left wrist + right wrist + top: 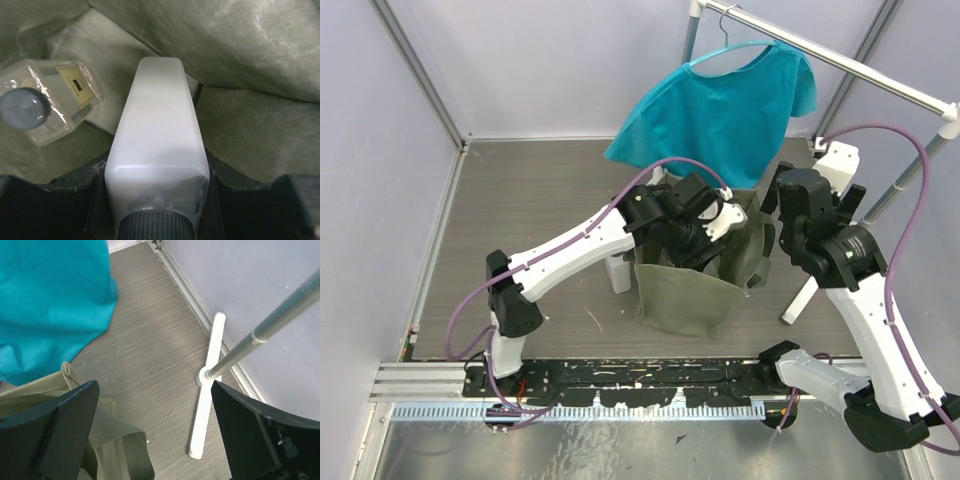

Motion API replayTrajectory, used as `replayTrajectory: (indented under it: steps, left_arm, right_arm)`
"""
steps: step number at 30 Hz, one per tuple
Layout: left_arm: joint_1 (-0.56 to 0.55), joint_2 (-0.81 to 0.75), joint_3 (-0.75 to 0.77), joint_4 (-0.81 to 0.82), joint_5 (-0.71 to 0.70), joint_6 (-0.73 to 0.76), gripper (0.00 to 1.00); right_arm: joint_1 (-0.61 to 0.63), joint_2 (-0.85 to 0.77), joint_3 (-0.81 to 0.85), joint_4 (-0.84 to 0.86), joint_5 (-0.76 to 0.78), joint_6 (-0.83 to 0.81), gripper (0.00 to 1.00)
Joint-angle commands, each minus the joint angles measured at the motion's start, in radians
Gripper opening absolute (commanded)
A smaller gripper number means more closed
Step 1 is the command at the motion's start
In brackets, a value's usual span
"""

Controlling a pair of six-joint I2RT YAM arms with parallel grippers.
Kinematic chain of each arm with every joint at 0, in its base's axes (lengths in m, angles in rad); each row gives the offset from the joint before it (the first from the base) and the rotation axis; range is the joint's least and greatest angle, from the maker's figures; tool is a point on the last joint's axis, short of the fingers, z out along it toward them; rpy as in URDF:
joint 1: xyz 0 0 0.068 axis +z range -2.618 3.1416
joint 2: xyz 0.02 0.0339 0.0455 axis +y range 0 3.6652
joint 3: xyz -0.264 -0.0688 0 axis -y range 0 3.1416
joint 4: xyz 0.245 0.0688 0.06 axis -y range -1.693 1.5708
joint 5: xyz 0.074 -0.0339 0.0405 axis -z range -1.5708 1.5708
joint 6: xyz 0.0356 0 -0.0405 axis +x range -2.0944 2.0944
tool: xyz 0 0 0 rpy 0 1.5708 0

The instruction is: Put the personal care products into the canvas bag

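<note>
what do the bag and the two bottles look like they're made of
The canvas bag looks like matte olive cloth, softly creased. The white bottle is opaque and smooth with a faint sheen, probably plastic; its dark cap is ribbed. The clear bottle is glossy and see-through: plastic or glass, cannot tell.

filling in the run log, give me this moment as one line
left pincer: shut on white bottle, inside canvas bag | clear bottle: lying in bag | right pincer: open, empty, beside bag

The clear yellowish rectangular plastic bottle with a dark ribbed cap (pixel 59 111) carries a pale cream label (pixel 75 83) bearing a small dark printed mark, too blurred and small to read. No other text, brand, number or sign can be read in any view.
</note>
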Motion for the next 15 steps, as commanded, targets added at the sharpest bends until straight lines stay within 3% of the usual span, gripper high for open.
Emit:
replayTrajectory:
  steps: [1,15]
  left_arm:
    - [-0.018,-0.004,0.054,0.024,0.035,0.008,0.0]
    - [-0.063,0.136,0.119,-0.113,-0.078,0.067,0.0]
  right_arm:
    - [-0.005,-0.071,-0.026,0.053,0.091,0.065,1.0]
    - [-0.004,-0.089,-0.083,0.069,0.109,0.063,1.0]
